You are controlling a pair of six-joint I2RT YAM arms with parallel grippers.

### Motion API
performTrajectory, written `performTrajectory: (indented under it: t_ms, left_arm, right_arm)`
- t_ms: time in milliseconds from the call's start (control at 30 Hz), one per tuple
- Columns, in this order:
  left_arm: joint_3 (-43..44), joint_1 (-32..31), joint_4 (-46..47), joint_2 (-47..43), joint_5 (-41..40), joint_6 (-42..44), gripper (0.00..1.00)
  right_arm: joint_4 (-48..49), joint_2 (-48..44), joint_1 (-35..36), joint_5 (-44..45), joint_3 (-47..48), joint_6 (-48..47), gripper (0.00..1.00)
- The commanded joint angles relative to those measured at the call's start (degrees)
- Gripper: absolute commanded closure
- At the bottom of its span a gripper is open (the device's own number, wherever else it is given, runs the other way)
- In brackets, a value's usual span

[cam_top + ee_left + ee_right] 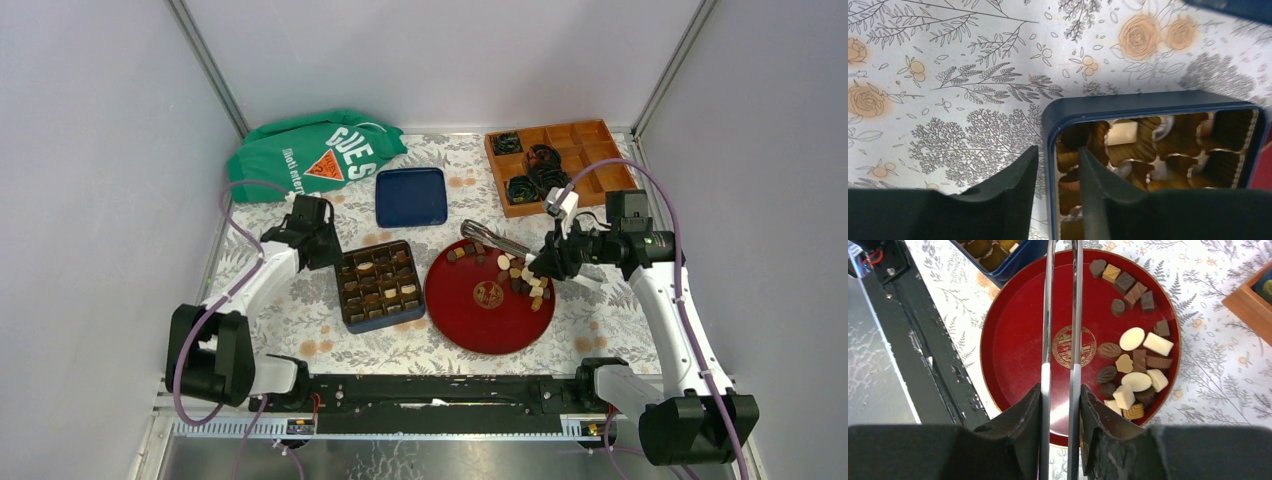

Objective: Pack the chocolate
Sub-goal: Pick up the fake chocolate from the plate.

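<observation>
Loose chocolate (pixel 525 278) (pixel 1133 360) in dark, mid-brown and cream pieces lies on the right side of the red plate (pixel 470 320) (pixel 1013 340). More pieces sit in the cells of the blue box (pixel 385 322) (pixel 1128 105) left of the plate, among them a cream block (pixel 1122 132). My left gripper (pixel 335 262) (pixel 1058 148) is open, its fingers astride the box's left wall with a gap on both sides. My right gripper (pixel 545 265) (pixel 1060 386) is part open around metal tongs (pixel 490 240) (pixel 1047 315), which reach across the plate. The tong tips are out of the right wrist view.
A blue lid (pixel 411 196) lies behind the box. A green bag (pixel 315 155) sits at the back left. At the back right stands a wooden divided tray (pixel 585 140) holding black coiled cables. A black rail (pixel 430 390) runs along the near edge.
</observation>
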Motion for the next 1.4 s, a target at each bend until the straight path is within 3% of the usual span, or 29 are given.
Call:
performTrajectory:
  t_ms: [0,133,233,267,400,567,833,1367]
  left_arm:
    - [2.44,0.41,0.83,-5.52,0.08,2.71,0.49]
    - [1.98,0.49,2.49,-17.09,2.28,7.76,0.29]
    - [-1.62,0.51,9.47,-28.45,12.42,11.97,0.03]
    - [-3.71,0.47,13.60,-32.30,15.89,12.00,0.02]
    - [-12.57,0.49,25.32,-42.33,22.49,9.17,0.01]
    - [-12.72,0.33,20.53,-42.98,13.96,11.36,0.01]
    - [-11.14,0.31,17.07,-40.39,10.88,10.97,0.01]
    - [-10.91,0.32,16.41,-39.93,10.40,10.66,0.01]
  right_arm:
    - [-5.09,0.32,-0.38,4.97,5.29,-4.76,0.65]
    - [-8.36,0.61,-0.21,8.95,5.96,-7.88,0.64]
    - [-8.62,0.86,-0.20,10.92,5.45,-9.36,0.64]
    - [-8.22,1.06,-0.20,11.55,5.27,-9.09,0.64]
    - [-5.59,1.82,1.50,15.34,4.19,-5.08,0.64]
    - [-1.92,3.30,10.49,26.12,1.44,1.11,0.64]
    - [0.20,9.40,13.44,33.45,2.14,4.24,0.63]
    - [1.25,15.12,15.22,32.49,4.57,6.03,0.60]
